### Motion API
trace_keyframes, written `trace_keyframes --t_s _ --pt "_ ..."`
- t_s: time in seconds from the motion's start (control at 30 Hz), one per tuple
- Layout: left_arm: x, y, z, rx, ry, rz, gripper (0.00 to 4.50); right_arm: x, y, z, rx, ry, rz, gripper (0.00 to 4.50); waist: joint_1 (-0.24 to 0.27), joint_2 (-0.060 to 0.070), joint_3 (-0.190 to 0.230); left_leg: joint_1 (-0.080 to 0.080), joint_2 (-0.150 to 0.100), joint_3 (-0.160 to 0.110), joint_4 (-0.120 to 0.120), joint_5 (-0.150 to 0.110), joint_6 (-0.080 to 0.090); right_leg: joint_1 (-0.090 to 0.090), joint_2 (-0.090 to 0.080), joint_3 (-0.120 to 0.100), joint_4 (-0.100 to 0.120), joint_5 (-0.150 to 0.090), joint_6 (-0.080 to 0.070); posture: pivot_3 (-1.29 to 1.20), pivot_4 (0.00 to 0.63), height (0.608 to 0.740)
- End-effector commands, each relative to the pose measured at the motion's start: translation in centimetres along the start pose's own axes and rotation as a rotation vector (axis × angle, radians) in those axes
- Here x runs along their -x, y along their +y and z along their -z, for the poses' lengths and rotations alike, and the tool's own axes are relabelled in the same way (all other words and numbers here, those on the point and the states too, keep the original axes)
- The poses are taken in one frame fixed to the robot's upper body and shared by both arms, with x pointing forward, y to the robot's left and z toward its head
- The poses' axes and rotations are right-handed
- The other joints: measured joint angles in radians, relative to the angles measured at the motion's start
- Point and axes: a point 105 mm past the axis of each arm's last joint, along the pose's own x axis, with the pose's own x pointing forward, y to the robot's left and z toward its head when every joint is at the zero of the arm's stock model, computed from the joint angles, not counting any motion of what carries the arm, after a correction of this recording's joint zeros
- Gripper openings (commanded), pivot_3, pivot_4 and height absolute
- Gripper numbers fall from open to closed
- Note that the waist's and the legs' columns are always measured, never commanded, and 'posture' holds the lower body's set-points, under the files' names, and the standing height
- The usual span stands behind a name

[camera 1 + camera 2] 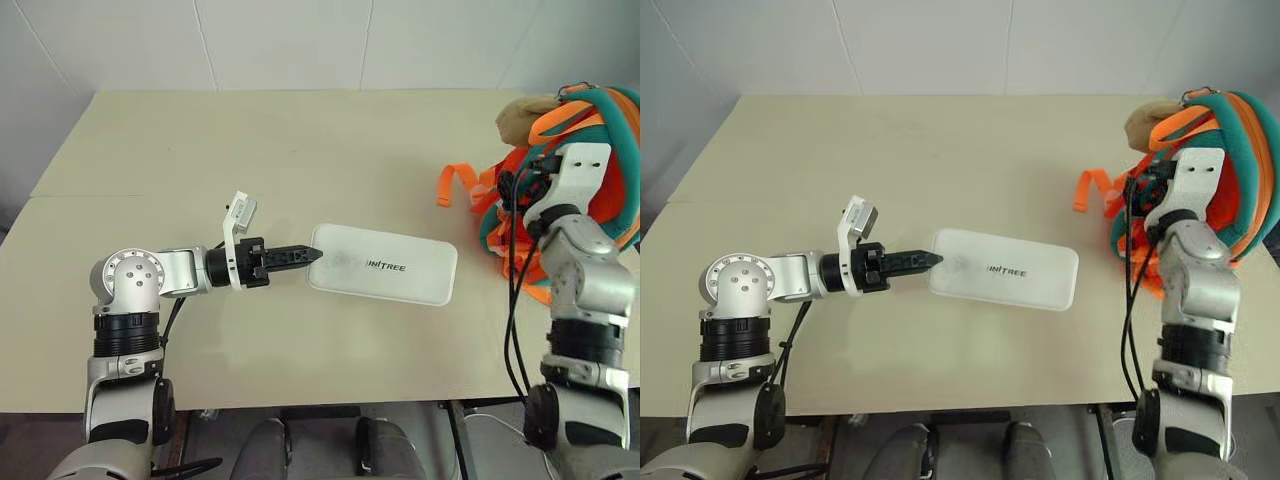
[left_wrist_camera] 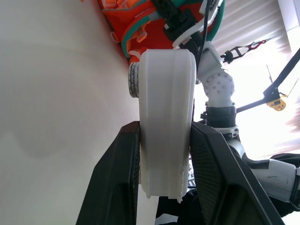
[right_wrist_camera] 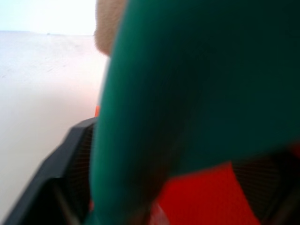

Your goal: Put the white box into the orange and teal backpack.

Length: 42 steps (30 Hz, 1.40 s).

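The white box (image 1: 385, 263) is held level above the middle of the table, its dark lettering facing up. My left gripper (image 1: 312, 254) reaches in level from the left and is shut on the box's left end; in the left wrist view the box's edge (image 2: 166, 108) sits pinched between both black fingers. The orange and teal backpack (image 1: 610, 130) stands at the table's right edge. My right gripper (image 1: 520, 185) is pushed in against its front. In the right wrist view a teal strap (image 3: 187, 93) runs between its wide-apart fingers (image 3: 65, 159), with orange fabric behind.
A beige plush toy (image 1: 525, 115) sits at the backpack's top left. A loose orange webbing loop (image 1: 455, 183) lies on the beige table (image 1: 250, 150) between box and backpack. White walls stand behind the table's far edge.
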Motion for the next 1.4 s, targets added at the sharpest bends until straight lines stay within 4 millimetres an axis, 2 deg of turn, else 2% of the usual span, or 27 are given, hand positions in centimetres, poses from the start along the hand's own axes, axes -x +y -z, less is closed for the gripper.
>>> trace_keyframes --t_s 0.03,0.3,0.33,0.4,0.57,0.73,0.87,0.97,1.03,1.2,1.3,1.4 --pt "0.4 -1.5 -1.0 -0.056 -0.044 0.044 1.24 -0.9 0.1 -1.6 0.003 -0.077 0.019 2.86 -0.002 0.0 0.0 0.0 0.0 0.0 0.0 0.0 0.0 0.0 0.0 0.0 0.0 0.0 0.0 0.0 0.15 0.74" --pt "1.5 -1.1 -1.6 -0.063 -0.103 -0.008 1.24 -2.0 0.6 -2.3 -0.026 -0.11 0.009 0.18 -0.002 0.0 0.0 0.0 0.0 0.0 0.0 0.0 0.0 0.0 0.0 0.0 0.0 0.0 0.0 0.0 0.15 0.74" --pt "1.7 -0.9 -1.9 -0.067 -0.117 -0.022 1.24 -2.1 1.0 -2.7 -0.024 -0.122 -0.009 0.02 -0.002 0.0 0.0 0.0 0.0 0.0 0.0 0.0 0.0 0.0 0.0 0.0 0.0 0.0 0.0 0.0 0.15 0.74" --pt "2.4 -0.7 -2.6 -0.075 -0.148 -0.053 1.24 -1.9 2.0 -3.5 -0.026 -0.15 -0.068 0.0 -0.002 0.0 0.0 0.0 0.0 0.0 0.0 0.0 0.0 0.0 0.0 0.0 0.0 0.0 0.0 0.0 0.15 0.74" --pt "4.8 0.0 -4.3 -0.107 -0.214 -0.141 1.24 0.0 6.7 -5.8 -0.035 -0.206 -0.335 0.0 -0.016 0.001 0.0 0.0 0.001 0.001 -0.001 0.0 -0.001 -0.001 0.001 0.001 0.0 0.0 0.0 0.0 0.15 0.74" --pt "8.6 0.8 -7.0 -0.148 -0.308 -0.27 1.24 3.8 11.7 -8.9 -0.081 -0.248 -0.643 0.0 -0.028 0.001 0.0 0.0 0.001 0.001 -0.004 0.0 -0.002 -0.002 0.001 0.001 -0.001 0.0 0.0 0.0 0.15 0.74" --pt "10.7 1.3 -8.1 -0.177 -0.339 -0.325 1.23 6.3 13.9 -10.2 -0.083 -0.243 -0.801 0.0 -0.025 0.001 0.0 0.0 0.002 0.002 -0.009 0.001 -0.002 -0.004 0.001 0.0 -0.002 0.0 0.0 0.0 0.15 0.74" --pt "12.8 1.2 -9.7 -0.222 -0.394 -0.383 1.23 9.7 16.1 -11.5 -0.058 -0.258 -0.995 0.0 -0.023 0.001 0.0 0.0 0.002 0.002 -0.011 0.001 -0.002 -0.004 0.001 0.0 -0.005 0.0 0.0 0.0 0.15 0.74" --pt "13.3 1.1 -10.2 -0.237 -0.403 -0.394 1.23 11.1 16.7 -11.9 -0.052 -0.26 -1.07 0.0 -0.023 0.001 0.0 -0.001 0.002 0.002 -0.013 0.001 -0.002 -0.005 0.001 0.0 -0.006 0.0 0.0 0.0 0.15 0.74" --pt "14.3 0.9 -11.1 -0.269 -0.416 -0.419 1.23 16.2 18.2 -12.3 -0.036 -0.254 -1.347 0.0 -0.022 0.0 0.001 -0.001 0.001 0.003 -0.014 -0.001 -0.001 -0.006 0.001 -0.002 -0.007 0.0 0.0 0.0 0.15 0.74" --pt "14.7 0.8 -11.5 -0.277 -0.421 -0.424 1.23 17.9 18.5 -12.5 -0.024 -0.244 -1.441 0.0 -0.023 -0.001 0.001 -0.001 0.001 0.003 -0.014 -0.001 -0.001 -0.006 0.001 -0.004 -0.007 0.0 0.0 0.0 0.15 0.74" --pt "14.8 0.7 -11.8 -0.286 -0.421 -0.426 1.23 20.7 18.8 -12.3 -0.004 -0.213 -1.596 0.0 -0.022 -0.001 0.001 -0.001 0.002 0.004 -0.013 -0.001 -0.001 -0.006 0.001 -0.004 -0.007 0.0 0.0 0.0 0.15 0.74"
